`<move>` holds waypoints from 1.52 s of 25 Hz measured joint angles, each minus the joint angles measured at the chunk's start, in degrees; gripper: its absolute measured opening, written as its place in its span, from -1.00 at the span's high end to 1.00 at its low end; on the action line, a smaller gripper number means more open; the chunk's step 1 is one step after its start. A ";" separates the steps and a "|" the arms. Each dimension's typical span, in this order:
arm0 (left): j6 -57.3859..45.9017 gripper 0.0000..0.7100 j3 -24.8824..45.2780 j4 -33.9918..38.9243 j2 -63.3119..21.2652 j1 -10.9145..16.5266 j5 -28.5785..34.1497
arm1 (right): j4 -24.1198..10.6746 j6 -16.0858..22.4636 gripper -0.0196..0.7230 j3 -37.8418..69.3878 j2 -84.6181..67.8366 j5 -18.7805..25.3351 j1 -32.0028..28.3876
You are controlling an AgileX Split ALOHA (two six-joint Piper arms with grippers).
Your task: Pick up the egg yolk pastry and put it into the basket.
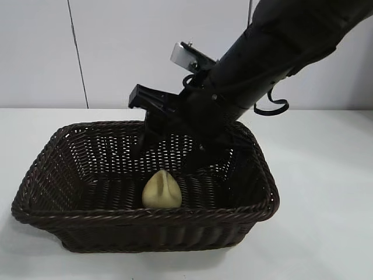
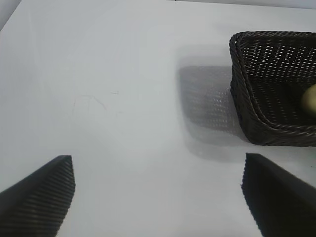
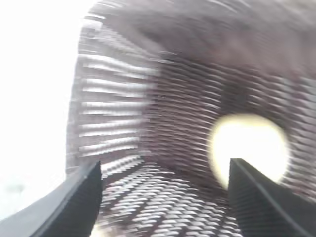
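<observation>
The pale yellow egg yolk pastry (image 1: 161, 189) lies on the floor of the dark brown wicker basket (image 1: 52, 175), near its front wall. My right gripper (image 1: 172, 149) hangs open and empty over the back part of the basket, above and behind the pastry. In the right wrist view the pastry (image 3: 249, 148) sits apart from the gripper (image 3: 165, 197), just beyond one finger, with basket weave (image 3: 173, 98) all around. My left gripper (image 2: 158, 197) is open and empty above the bare table, off to the side of the basket (image 2: 256, 98); a sliver of the pastry (image 2: 310, 98) shows there.
The basket stands on a white table (image 1: 326, 192) with a white wall behind. The right arm (image 1: 280, 52) slants down from the upper right over the basket's back rim.
</observation>
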 joint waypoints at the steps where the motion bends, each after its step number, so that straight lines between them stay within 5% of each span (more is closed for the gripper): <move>1: 0.00 -0.87 0.00 0.00 0.00 0.00 0.00 | -0.07 0.00 -0.45 -0.46 -0.59 0.94 0.00; 8: 0.00 -0.87 0.00 0.00 0.00 0.00 0.00 | -4.12 2.09 -0.45 -10.07 -1.53 11.37 -1.27; 15: 0.00 -0.87 0.00 0.00 0.00 0.00 0.00 | -22.55 13.65 -0.45 -17.50 -1.53 21.76 -7.70; 18: 0.00 -0.87 0.00 0.00 0.00 0.00 0.00 | -29.70 15.63 -0.45 -19.18 -1.53 26.27 -12.09; 25: 0.00 -0.87 0.00 0.00 0.00 0.00 0.00 | -39.83 16.26 -0.45 -19.84 -1.53 34.48 -23.23; 31: 0.00 -0.87 0.00 0.00 0.00 0.00 0.00 | -45.38 15.65 -0.45 -19.84 -1.53 39.80 -30.84; 38: 0.00 -0.87 0.00 0.00 0.00 0.00 0.00 | -45.70 13.45 -0.45 -19.73 -1.53 43.74 -32.67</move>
